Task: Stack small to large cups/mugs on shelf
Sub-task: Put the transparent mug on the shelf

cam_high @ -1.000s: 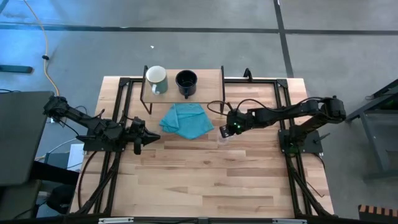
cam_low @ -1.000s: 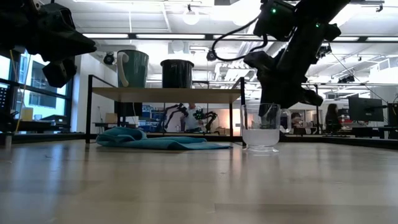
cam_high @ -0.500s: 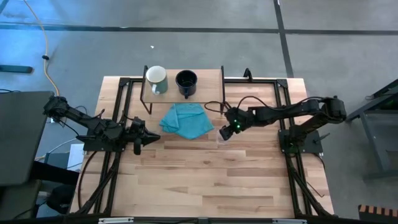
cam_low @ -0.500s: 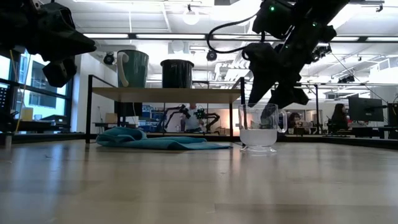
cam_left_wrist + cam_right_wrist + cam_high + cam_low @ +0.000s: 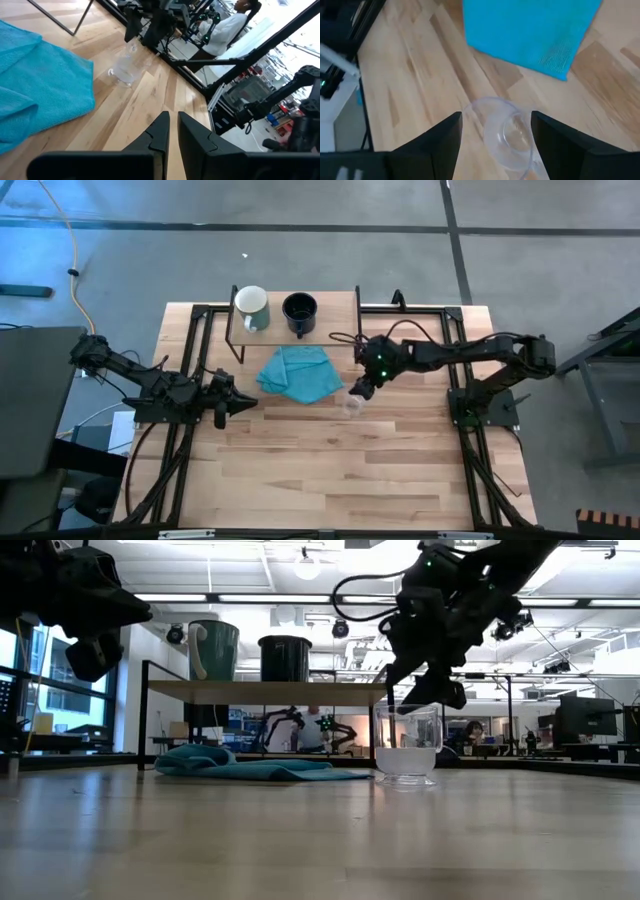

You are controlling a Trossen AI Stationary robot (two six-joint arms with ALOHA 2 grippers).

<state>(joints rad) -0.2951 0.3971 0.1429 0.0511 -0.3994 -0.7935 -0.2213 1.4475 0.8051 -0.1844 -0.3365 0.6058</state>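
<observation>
Overhead: pale mug [image 5: 251, 307] and black mug [image 5: 299, 312] on shelf [image 5: 340, 310]; glass cup [image 5: 352, 404] on table [image 5: 330, 470] beside blue cloth [image 5: 299, 373]. Right pincer [image 5: 362, 387] above cup, spread. Left pincer [image 5: 240, 402] pressed together, well apart.
Low: cup [image 5: 406, 745] upright, pincer [image 5: 420, 700] over rim.
Right wrist: cup [image 5: 507, 135] between spread fingers [image 5: 435, 140], not pinched.

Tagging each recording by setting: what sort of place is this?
Probably a robotics lab or open workshop: bare ceiling lights, more robot arms behind the shelf, and a seated person among equipment.
</observation>
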